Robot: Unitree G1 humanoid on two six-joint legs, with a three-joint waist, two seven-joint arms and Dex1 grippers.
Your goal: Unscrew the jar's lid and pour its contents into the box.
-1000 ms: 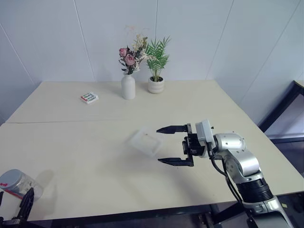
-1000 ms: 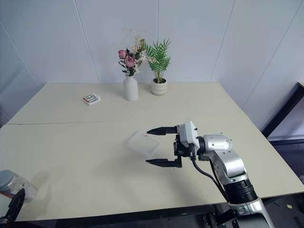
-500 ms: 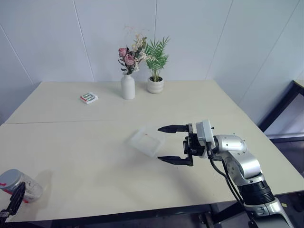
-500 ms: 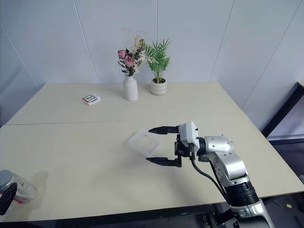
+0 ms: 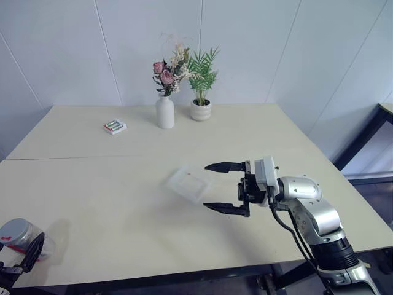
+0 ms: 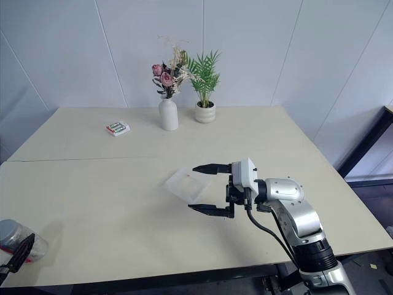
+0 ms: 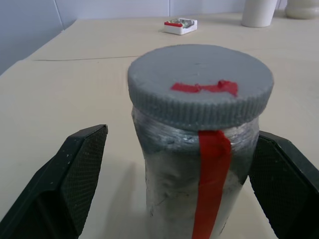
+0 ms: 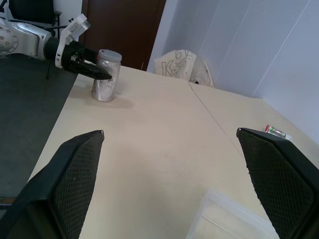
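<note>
Since one second ago, the left gripper (image 7: pixel 174 199) has shifted beside the jar (image 5: pixel 18 236) at the near left corner of the desk (image 5: pixel 123 153); the right gripper (image 5: pixel 222 187) has kept its position and the jar, box and other items have not moved. At present the left gripper stands wide, with one black finger (image 7: pixel 65 189) on each side of the jar and clear of its wall, so nothing is held. From the right wrist view, that gripper's tips sit against the upper part of the jar (image 8: pixel 106 75), though contact cannot be confirmed. The jar stands upright on the desk, silvery-grey with a red stripe running down its side. The lid (image 7: pixel 200 82) is seated on the jar, grey with a ribbed edge and a red mark on top. The contents cannot be made out through the jar wall. The right gripper hovers above the desk, pointing toward the robot's left, its fingers spread wide and holding nothing. The box (image 6: pixel 187 184), a shallow transparent tray, lies on the desk just beside the right gripper's fingertips. At the far edge of the desk stand a white vase of flowers (image 5: pixel 164 110) and a small potted plant (image 5: pixel 201 109), side by side. A small green-and-white packet (image 5: pixel 115 126) lies to the left of the vase, well apart from the jar.
</note>
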